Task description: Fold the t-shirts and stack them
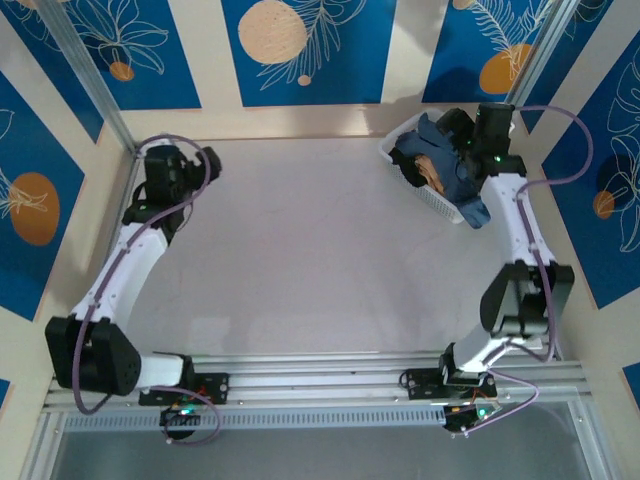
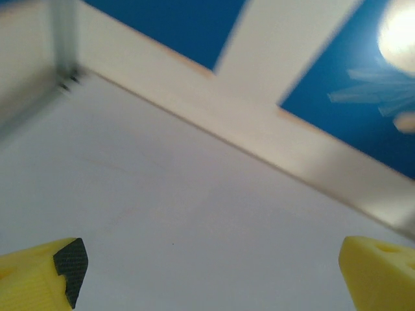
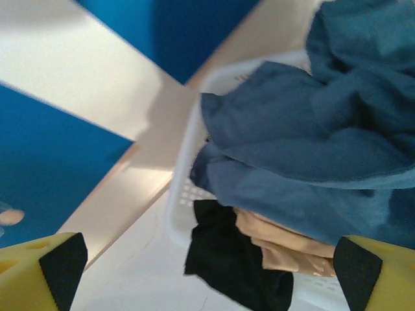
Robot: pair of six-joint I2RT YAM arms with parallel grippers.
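Note:
Crumpled t-shirts fill a white lattice basket (image 1: 424,196) at the table's far right. A slate-blue shirt (image 3: 305,149) lies on top, a tan one (image 3: 285,249) under it, and a black one (image 3: 237,259) hangs over the basket rim (image 3: 185,175). In the top view the blue shirt (image 1: 455,170) spills over the basket's near end. My right gripper (image 3: 204,275) hovers open above the pile with nothing between its fingers. My left gripper (image 2: 211,272) is open over bare table near the far left corner (image 1: 180,170).
The grey table (image 1: 300,240) is bounded by cream and blue patterned walls. An aluminium post (image 2: 61,39) stands in the far left corner. The arms' rail (image 1: 320,385) runs along the near edge.

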